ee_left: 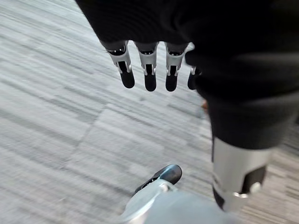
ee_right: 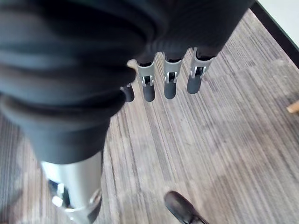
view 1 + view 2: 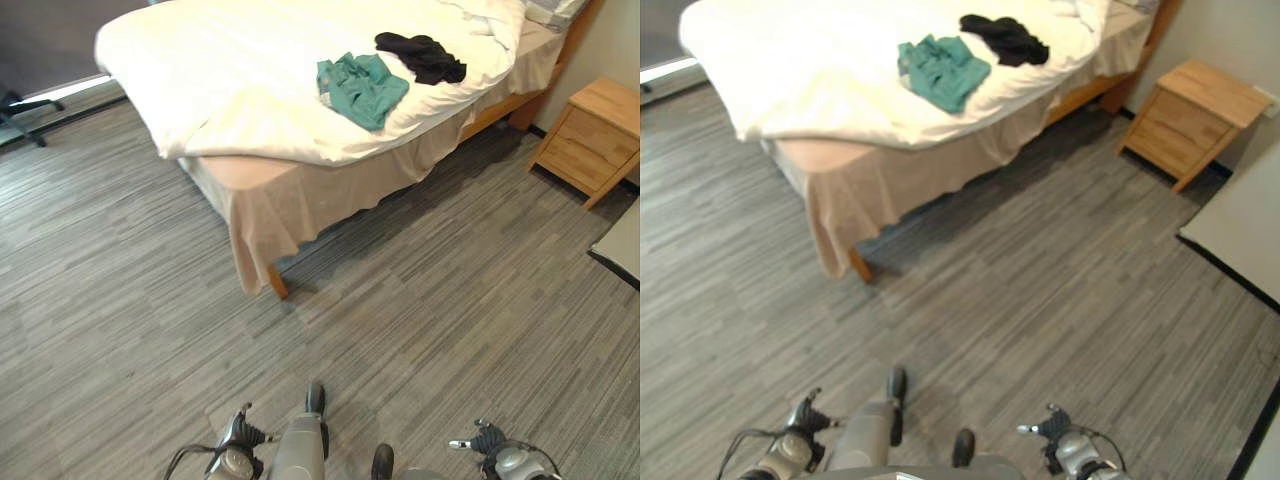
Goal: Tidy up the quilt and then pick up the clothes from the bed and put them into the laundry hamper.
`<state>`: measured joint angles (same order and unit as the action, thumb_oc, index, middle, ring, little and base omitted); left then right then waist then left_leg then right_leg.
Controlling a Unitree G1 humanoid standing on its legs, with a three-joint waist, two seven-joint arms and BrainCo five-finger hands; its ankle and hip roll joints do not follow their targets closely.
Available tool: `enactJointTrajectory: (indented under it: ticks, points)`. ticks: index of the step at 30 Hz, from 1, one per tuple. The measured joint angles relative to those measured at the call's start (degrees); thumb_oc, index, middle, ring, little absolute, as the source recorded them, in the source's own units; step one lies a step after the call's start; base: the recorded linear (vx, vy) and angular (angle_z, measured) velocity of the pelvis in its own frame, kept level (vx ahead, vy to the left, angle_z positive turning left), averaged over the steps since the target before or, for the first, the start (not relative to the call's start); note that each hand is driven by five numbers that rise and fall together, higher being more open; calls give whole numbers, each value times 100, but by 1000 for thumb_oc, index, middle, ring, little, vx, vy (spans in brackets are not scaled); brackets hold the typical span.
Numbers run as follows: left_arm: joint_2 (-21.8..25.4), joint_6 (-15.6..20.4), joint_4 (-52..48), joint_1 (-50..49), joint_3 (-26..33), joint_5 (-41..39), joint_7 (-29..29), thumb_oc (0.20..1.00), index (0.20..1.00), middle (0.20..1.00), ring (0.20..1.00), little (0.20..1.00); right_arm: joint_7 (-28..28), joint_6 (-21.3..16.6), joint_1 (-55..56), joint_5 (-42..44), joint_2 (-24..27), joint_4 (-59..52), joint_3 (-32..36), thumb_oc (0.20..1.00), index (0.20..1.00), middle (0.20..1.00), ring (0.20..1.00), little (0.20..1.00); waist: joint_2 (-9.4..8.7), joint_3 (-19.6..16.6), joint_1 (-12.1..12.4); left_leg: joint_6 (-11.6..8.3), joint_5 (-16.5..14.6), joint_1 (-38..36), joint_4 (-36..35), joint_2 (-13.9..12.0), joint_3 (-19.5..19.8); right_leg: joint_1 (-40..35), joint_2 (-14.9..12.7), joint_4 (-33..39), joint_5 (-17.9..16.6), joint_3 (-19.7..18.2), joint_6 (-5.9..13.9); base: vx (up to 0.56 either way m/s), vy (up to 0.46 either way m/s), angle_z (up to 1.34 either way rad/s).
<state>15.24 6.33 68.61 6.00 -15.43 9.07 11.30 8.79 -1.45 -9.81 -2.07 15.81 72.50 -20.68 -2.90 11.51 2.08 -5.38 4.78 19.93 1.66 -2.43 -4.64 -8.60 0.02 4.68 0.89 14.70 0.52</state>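
Both hands hang empty over the floor, left hand (image 1: 149,70) and right hand (image 2: 170,77) with fingers straight; on the bed (image 3: 250,215), the quilt (image 3: 230,70) looks spread, while green clothes (image 3: 362,88) and black clothes (image 3: 422,56) near its right edge await collecting

Both arms hang low at the robot's sides, hands pointing down toward the floor. Left hand (image 1: 154,70), seen from its wrist cam: dark ribbed cover over wrist and back of hand, silver fingers (image 1: 150,74) w/ dark tips in a straight, relaxed row, slightly spread, holding nothing, touching nothing. Right hand (image 2: 163,77), from its wrist cam: same pose, fingers (image 2: 170,84) straight and side by side, thumb apart from them, empty, hanging in the air. In the head cam both wrists show at the bottom edge, left and right, well apart.
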Motion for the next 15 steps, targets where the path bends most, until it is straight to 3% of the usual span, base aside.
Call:
enactJointTrajectory:
  ticks: [1,2,3,4,5,6,7,8,9,10,11,13,14,15]
  points:
    - [-22,-3,28,64,-9,1,0,1000,1000,1000,1000,1000,15,-12,25,0,26,-11,1,1000,1000,1000,1000,1000,-31,7,-46,164,106,-23,-76,19,-198,-100,18,2,69,82,21,458,108,-30]
    - [-64,-4,71,49,-32,3,2,1000,1000,1000,1000,1000,29,-20,115,-5,63,-73,-8,1000,1000,1000,1000,1000,52,-42,-33,560,266,-151,71,45,-532,-409,85,3,263,56,180,321,68,-30]
    - [-6,-28,397,-122,-20,18,-12,1000,1000,1000,1000,1000,47,-19,412,-11,-116,-105,-12,1000,1000,1000,1000,1000,-222,-358,-39,922,214,-441,278,248,-634,-907,-6,-9,796,69,253,540,146,-3]
    - [73,-68,514,-113,4,18,-13,1000,1000,1000,1000,1000,26,-24,606,-11,-311,-52,7,1000,1000,1000,1000,1000,-469,-465,-31,1062,327,-611,92,437,-484,-807,-224,-374,896,156,276,385,170,35]
    - [80,-71,543,-82,-1,29,-16,1000,1000,1000,1000,1000,20,-18,641,-19,-369,1,11,1000,1000,1000,1000,1000,-499,-478,-62,1090,336,-748,-180,519,-353,-584,-203,-655,945,95,285,495,189,56]
    - [76,-93,690,33,5,94,-18,1000,1000,1000,1000,1000,5,-26,668,-38,-406,-67,-19,1000,1000,1000,1000,1000,-416,-392,-96,1134,260,-982,-360,544,-283,-8,-286,-2059,825,97,592,492,96,20]
    - [99,-257,977,3,-32,121,-32,1000,1000,1000,1000,1000,23,-96,575,-100,-420,-262,5,1000,1000,1000,1000,1000,-112,-189,-178,1070,77,-1530,-500,463,-224,1567,-1143,-5545,574,651,930,520,-85,31]
    - [191,-266,945,17,-112,122,-6,1000,1000,1000,1000,1000,29,-62,540,-240,-364,-416,-83,1000,1000,1000,1000,1000,-16,-192,-259,49,-912,-1613,-516,337,-657,2289,-1446,-5138,578,891,662,544,-191,73]
    - [262,-259,847,83,-112,122,3,1000,1000,1000,1000,1000,12,-69,564,-248,-339,-414,-116,1000,1000,1000,1000,1000,-114,-227,-348,251,-1124,-1605,-295,329,-888,2344,-1715,-4165,568,1080,615,420,-228,131]
    - [277,-196,752,135,-167,123,12,1000,1000,1000,1000,1000,13,-58,597,-246,-268,-487,-96,1000,1000,1000,1000,1000,64,-161,-346,353,-703,-1673,-210,232,-714,2300,-1689,-3071,431,928,879,455,-300,161]
    - [301,-177,669,158,-220,126,5,1000,1000,1000,1000,1000,2,2,599,-254,-238,-470,-62,1000,1000,1000,1000,1000,33,-141,-337,859,-512,-1864,-424,402,-532,2001,-1736,-1243,347,436,874,436,-313,133]
    - [414,-175,705,211,-152,128,10,1000,1000,1000,1000,1000,-13,10,503,-249,-360,-389,-41,1000,1000,1000,1000,1000,-93,-177,-290,888,-577,-1966,-577,615,-211,2045,-1758,1,21,-382,922,235,-182,111]
    - [388,-187,809,290,-128,133,9,1000,1000,1000,1000,1000,-24,18,428,-247,-389,-394,12,1000,1000,1000,1000,1000,-122,-119,-368,901,-602,-2002,-599,678,-15,2124,-1763,68,-303,-591,946,148,-106,124]
    - [401,-194,839,284,-103,132,13,1000,1000,1000,1000,1000,-25,7,377,-248,-394,-444,19,1000,1000,1000,1000,1000,-107,-37,-372,1014,-540,-2129,-614,672,159,2144,-1737,53,-685,-505,914,386,-331,130]
